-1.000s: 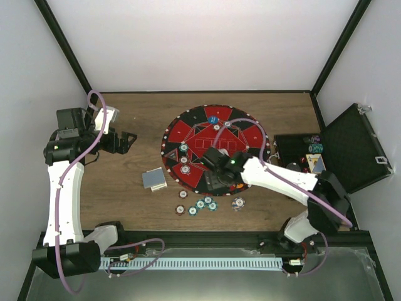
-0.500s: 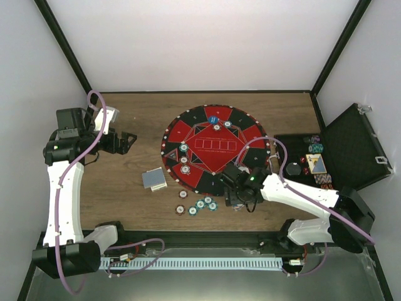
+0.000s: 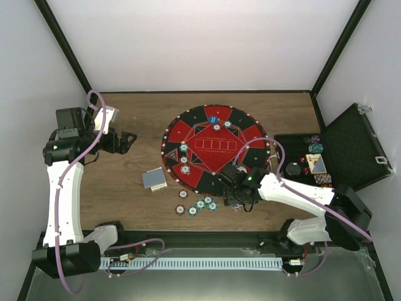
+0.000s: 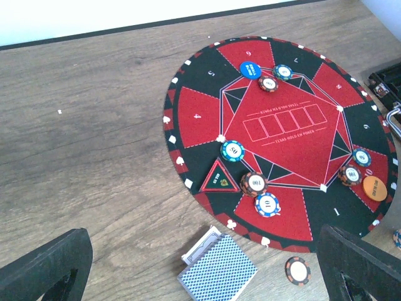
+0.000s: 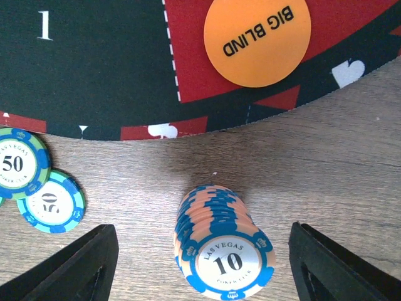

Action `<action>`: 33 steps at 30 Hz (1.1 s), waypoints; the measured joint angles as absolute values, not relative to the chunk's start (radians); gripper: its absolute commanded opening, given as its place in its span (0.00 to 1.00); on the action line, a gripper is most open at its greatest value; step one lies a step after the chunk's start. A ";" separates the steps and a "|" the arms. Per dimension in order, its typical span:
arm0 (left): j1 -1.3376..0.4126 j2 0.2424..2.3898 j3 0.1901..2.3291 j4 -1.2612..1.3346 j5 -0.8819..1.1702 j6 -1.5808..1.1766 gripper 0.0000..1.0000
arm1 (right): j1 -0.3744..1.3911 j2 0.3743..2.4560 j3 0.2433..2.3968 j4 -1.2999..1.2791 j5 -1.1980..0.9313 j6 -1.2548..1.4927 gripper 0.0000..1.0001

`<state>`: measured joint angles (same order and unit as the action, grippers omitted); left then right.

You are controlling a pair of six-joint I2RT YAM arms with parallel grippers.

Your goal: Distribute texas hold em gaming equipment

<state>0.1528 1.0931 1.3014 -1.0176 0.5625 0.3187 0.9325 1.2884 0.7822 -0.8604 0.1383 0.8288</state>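
Note:
A leaning stack of blue-and-peach "10" poker chips (image 5: pixel 222 251) stands on the wood just off the mat's near edge. My right gripper (image 5: pixel 203 273) is open and straddles it, one finger (image 5: pixel 81 269) on each side, not touching. In the top view the right gripper (image 3: pixel 235 197) hides this stack. The orange Big Blind button (image 5: pixel 257 37) lies on the mat. Two green "50" chips (image 5: pixel 50 200) lie to the left. The blue-backed card deck (image 4: pixel 219 273) lies below my open, empty left gripper (image 4: pixel 200 279), which is held high at the far left (image 3: pixel 128 141).
The round red-and-black mat (image 3: pixel 195 128) carries a blue button (image 3: pixel 213 119) and a few chips (image 3: pixel 183 160). Loose chips (image 3: pixel 200 204) lie near the front edge. The open black case (image 3: pixel 354 147) with more chips stands at the right.
My right arm has swung from over the mat toward the near edge and come down over the chip stack. The left arm has not moved.

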 measured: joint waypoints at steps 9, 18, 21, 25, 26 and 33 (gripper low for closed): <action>0.153 1.093 1.301 -1.019 0.562 0.319 1.00 | 0.933 1.307 0.775 -0.860 0.139 0.842 0.75; 0.153 1.093 1.302 -1.019 0.562 0.319 1.00 | 0.933 1.332 0.769 -0.860 0.139 0.855 0.70; 0.153 1.093 1.302 -1.019 0.562 0.319 1.00 | 0.933 1.332 0.769 -0.859 0.138 0.858 0.65; 0.153 1.093 1.302 -1.019 0.562 0.319 1.00 | 0.933 1.332 0.768 -0.859 0.138 0.859 0.59; 0.153 1.093 1.302 -1.019 0.562 0.319 1.00 | 0.933 1.332 0.768 -0.859 0.138 0.859 0.59; 0.153 1.093 1.302 -1.019 0.562 0.319 1.00 | 0.935 1.344 0.767 -0.860 0.137 0.859 0.63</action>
<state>0.1528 1.0931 1.3018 -1.0195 0.5617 0.3191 0.9348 1.3437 0.7673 -0.8597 0.1371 0.8585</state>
